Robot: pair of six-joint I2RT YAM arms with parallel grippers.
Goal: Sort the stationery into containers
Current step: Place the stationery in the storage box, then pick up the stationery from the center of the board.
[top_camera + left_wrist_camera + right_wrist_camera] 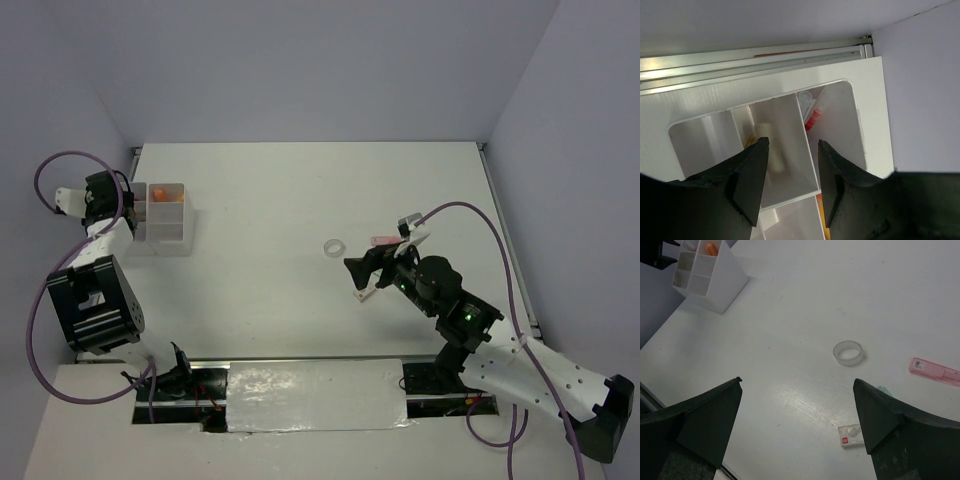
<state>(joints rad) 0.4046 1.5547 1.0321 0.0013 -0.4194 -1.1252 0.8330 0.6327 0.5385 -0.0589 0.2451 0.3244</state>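
The white table point(280, 200) is mostly bare, and the sorting looks to be under way. The divided white box point(170, 243) stands at the table's far left corner, and it already holds several things: an orange piece point(160, 195) in one compartment, a red-tipped item point(812, 120) in another, and a pale stick point(772, 150) lying in the compartment under the left arm. The left gripper point(793, 145) hangs right over that compartment with its fingers partly apart and nothing between them, so I judge that this drop is done. The right gripper point(797, 382) hovers over the right half of the table, well apart from the box, with its fingers spread wide and empty. What is left lies around it — a flat pink piece point(934, 371), a clear tape ring point(848, 352) near it, a small clear-wrapped eraser point(850, 435) just beside the right finger, and a pale green bit point(885, 389) half hidden behind that finger, too little of it showing to name. That makes at least four things to carry across, and the tape ring sits nearest the middle of the open fingers.
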